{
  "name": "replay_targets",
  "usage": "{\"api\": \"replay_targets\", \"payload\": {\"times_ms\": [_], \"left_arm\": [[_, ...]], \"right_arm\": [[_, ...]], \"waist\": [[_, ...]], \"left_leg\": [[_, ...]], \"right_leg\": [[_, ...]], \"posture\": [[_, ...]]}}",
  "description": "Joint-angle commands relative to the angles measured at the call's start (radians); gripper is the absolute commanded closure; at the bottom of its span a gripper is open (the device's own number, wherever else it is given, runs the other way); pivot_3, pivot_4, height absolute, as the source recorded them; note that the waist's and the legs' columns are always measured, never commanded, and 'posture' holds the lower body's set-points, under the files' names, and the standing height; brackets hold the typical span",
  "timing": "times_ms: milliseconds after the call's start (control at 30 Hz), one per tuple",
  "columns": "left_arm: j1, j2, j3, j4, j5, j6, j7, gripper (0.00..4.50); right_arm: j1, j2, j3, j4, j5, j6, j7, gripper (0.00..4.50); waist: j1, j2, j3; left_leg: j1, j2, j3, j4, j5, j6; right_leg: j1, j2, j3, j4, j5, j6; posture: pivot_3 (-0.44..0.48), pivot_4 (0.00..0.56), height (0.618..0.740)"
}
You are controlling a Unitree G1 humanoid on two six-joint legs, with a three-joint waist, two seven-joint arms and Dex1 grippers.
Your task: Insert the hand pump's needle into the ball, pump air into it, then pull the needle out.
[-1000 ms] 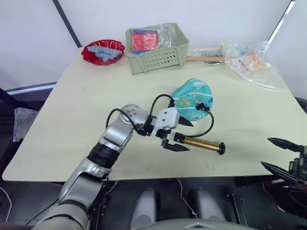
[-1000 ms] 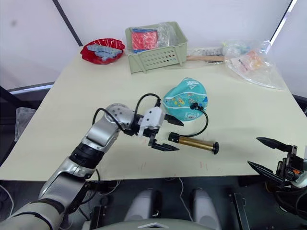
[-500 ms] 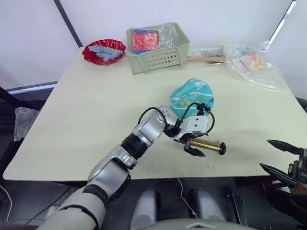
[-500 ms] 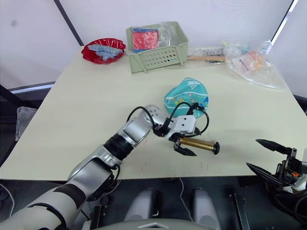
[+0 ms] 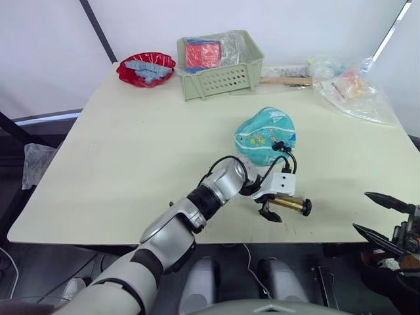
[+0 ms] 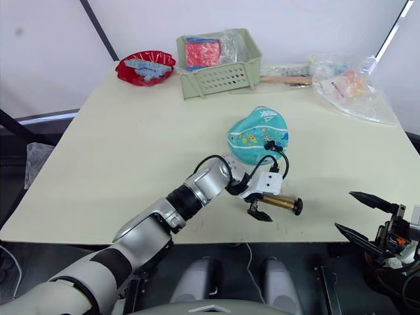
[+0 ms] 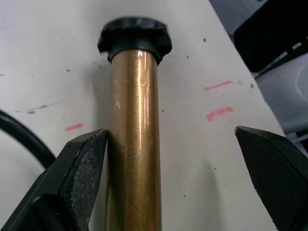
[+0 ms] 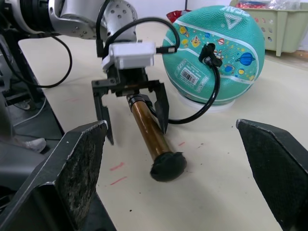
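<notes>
Left end effector [image 5: 270, 211] astride hand pump [image 5: 291, 205], T-handle hidden beneath.

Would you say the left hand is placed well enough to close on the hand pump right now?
Probably yes. The left hand is open and straddles the hand pump lying on the table; one finger already sits beside the barrel, and nothing lies between the fingers but the pump.

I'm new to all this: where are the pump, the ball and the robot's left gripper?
hand pump [image 8: 147, 130], right wrist view, bronze barrel.
ball [image 5: 264, 136], left eye view, teal top.
left gripper [image 8: 131, 111], right wrist view, between fingertips.
</notes>
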Motion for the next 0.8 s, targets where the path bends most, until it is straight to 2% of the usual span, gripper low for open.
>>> {"api": "replay_targets", "payload": {"times_ms": [33, 200, 233, 300, 367, 500, 800], "left_arm": [[-0.022, -0.013, -0.016, 0.028, 0.040, -0.043, 0.017, 0.02], [-0.024, -0.020, -0.016, 0.069, 0.075, -0.070, 0.018, 0.02], [-0.023, -0.021, -0.013, 0.071, 0.078, -0.071, 0.017, 0.26], [-0.022, -0.025, -0.006, 0.074, 0.078, -0.069, 0.015, 0.81], [-0.016, -0.027, 0.005, 0.061, 0.072, -0.062, 0.012, 1.55], [-0.005, -0.023, 0.022, 0.022, 0.058, -0.050, 0.004, 3.45], [0.061, -0.004, 0.135, -0.225, -0.056, 0.052, -0.004, 3.50]], "right_arm": [[0.010, -0.001, -0.006, -0.042, 0.010, -0.003, -0.012, 0.00], [0.014, -0.001, -0.002, -0.054, 0.011, 0.002, -0.024, 0.00], [0.014, -0.002, -0.001, -0.056, 0.011, 0.004, -0.026, 0.00], [0.014, -0.003, 0.001, -0.058, 0.010, 0.006, -0.029, 0.00], [0.013, -0.008, 0.003, -0.059, 0.008, 0.009, -0.029, 0.00], [0.007, -0.011, 0.005, -0.063, 0.006, 0.020, -0.033, 0.00], [-0.019, -0.003, 0.010, -0.105, 0.049, 0.100, -0.104, 0.00]], "waist": [[0.000, 0.000, 0.000], [0.000, 0.000, 0.000], [0.000, 0.000, 0.000], [0.000, 0.000, 0.000], [0.000, 0.000, 0.000], [0.000, 0.000, 0.000], [0.000, 0.002, 0.000]], "left_leg": [[0.000, 0.000, 0.000, 0.000, 0.000, 0.000], [0.000, 0.000, -0.001, 0.000, 0.000, 0.000], [0.000, 0.000, -0.001, 0.000, 0.000, 0.000], [0.000, 0.000, -0.001, 0.001, 0.000, 0.000], [0.000, 0.000, -0.001, 0.001, 0.000, 0.000], [-0.001, 0.000, -0.001, 0.001, 0.000, 0.000], [-0.001, 0.000, -0.001, 0.001, 0.000, 0.000]], "right_leg": [[0.000, 0.000, 0.000, 0.000, 0.000, 0.000], [0.000, 0.000, 0.000, 0.000, 0.000, 0.000], [0.000, 0.000, 0.000, 0.000, 0.000, 0.000], [0.000, 0.000, 0.000, 0.000, 0.000, 0.000], [0.000, 0.000, -0.001, 0.000, 0.000, 0.000], [0.000, 0.000, -0.001, 0.000, 0.000, 0.000], [0.000, 0.000, -0.001, 0.000, 0.001, -0.001]], "posture": [[0.000, 0.150, 0.735], [0.000, 0.150, 0.735], [0.000, 0.150, 0.735], [0.000, 0.150, 0.735], [0.000, 0.150, 0.735], [0.000, 0.150, 0.735], [0.000, 0.150, 0.735]]}}
